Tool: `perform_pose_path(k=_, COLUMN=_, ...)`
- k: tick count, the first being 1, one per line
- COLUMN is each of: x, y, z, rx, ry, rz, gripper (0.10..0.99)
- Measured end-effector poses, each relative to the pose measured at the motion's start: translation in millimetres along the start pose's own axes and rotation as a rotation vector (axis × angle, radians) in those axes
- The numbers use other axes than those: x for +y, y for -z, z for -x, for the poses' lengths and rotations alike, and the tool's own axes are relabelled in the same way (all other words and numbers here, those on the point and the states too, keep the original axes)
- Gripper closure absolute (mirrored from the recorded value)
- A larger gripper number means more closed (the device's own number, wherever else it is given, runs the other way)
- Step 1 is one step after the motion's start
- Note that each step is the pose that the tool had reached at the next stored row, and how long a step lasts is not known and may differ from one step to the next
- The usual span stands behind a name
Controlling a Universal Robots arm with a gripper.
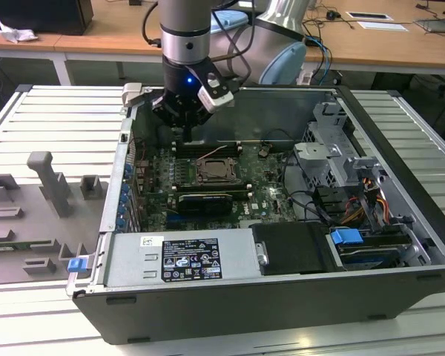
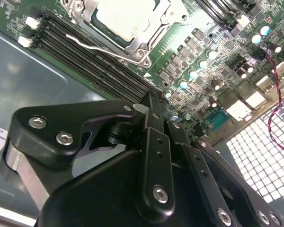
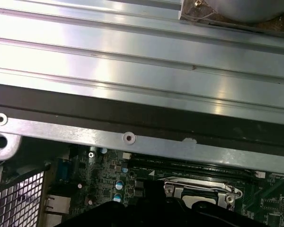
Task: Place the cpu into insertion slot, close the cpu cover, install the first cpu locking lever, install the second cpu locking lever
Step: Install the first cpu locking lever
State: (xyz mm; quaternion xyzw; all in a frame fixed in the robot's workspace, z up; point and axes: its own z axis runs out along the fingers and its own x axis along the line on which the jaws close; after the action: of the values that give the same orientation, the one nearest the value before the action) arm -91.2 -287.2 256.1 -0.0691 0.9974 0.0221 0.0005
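My gripper [image 1: 187,136] hangs inside the open computer case over the far end of the green board, just behind the insertion slot [image 1: 215,172]. In the second wrist view its black fingers [image 2: 154,118] are shut together with nothing between them, the gripper [image 2: 151,98] hovering past the memory slots [image 2: 85,52]. The cpu [image 2: 125,19] lies in the socket with its pale metal face up. The silver cpu cover [image 2: 132,43] frames it and lies flat. A thin locking lever [image 2: 99,46] runs along the socket's side. In the first wrist view the insertion slot [image 3: 199,191] shows below the case rim.
A long black card [image 1: 202,202] sits in front of the socket. The power supply [image 1: 182,256] fills the near side, and a drive cage [image 1: 330,159] with cables stands at the exterior view's right. The case's metal rim [image 3: 132,138] is close to the wrist. Grey fixtures [image 1: 52,185] stand outside.
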Motion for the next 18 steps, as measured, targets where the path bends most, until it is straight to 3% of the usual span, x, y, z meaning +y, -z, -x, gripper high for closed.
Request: perform_pose_path(k=18, x=-1.0, y=-1.2, z=7.1, rx=-0.0001, ry=0.000, rz=0.000, gripper=0.980)
